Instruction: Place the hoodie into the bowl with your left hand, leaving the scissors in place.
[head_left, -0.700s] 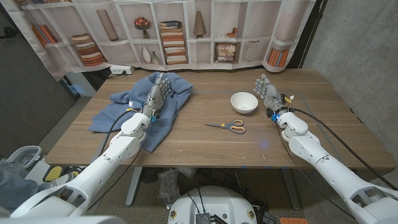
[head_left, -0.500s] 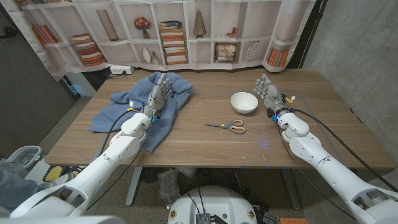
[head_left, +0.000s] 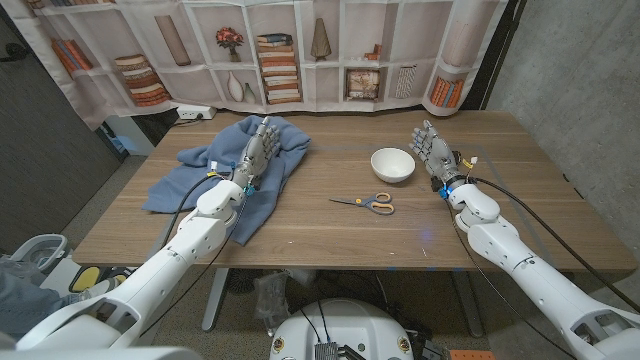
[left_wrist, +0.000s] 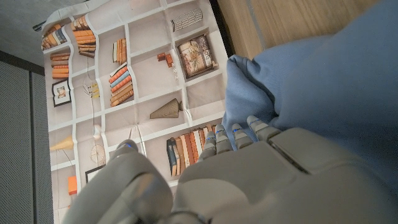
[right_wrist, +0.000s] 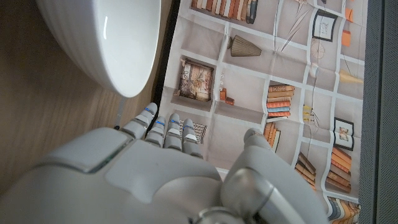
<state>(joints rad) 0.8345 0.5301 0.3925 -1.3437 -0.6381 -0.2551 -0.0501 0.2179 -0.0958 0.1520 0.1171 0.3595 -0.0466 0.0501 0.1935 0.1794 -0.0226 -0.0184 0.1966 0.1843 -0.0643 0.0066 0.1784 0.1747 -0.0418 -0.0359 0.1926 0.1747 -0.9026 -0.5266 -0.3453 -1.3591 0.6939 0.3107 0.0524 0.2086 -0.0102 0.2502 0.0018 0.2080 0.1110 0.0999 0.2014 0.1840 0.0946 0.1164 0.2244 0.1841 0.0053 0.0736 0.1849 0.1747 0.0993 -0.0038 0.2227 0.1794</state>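
Head view: blue hoodie (head_left: 228, 172) is lying spread out on the left-far part of the counter (head_left: 330, 235), not yet lifted. Left hand (head_left: 256, 152) is hovering over or resting on its far folds, fingers extended and fairly close together, gripping nothing that I can make out; contact unclear. Bowl (head_left: 392, 164) is sitting well to the right, with scissors (head_left: 366, 203) just near of it, between hoodie and bowl. Right hand (head_left: 432, 151) is standing open just right of the bowl, holding nothing.

Risks: bowl looks small for that much fabric, so the hoodie is likely spilling over or tipping it; trailing sleeves are likely dragging the scissors during the carry.
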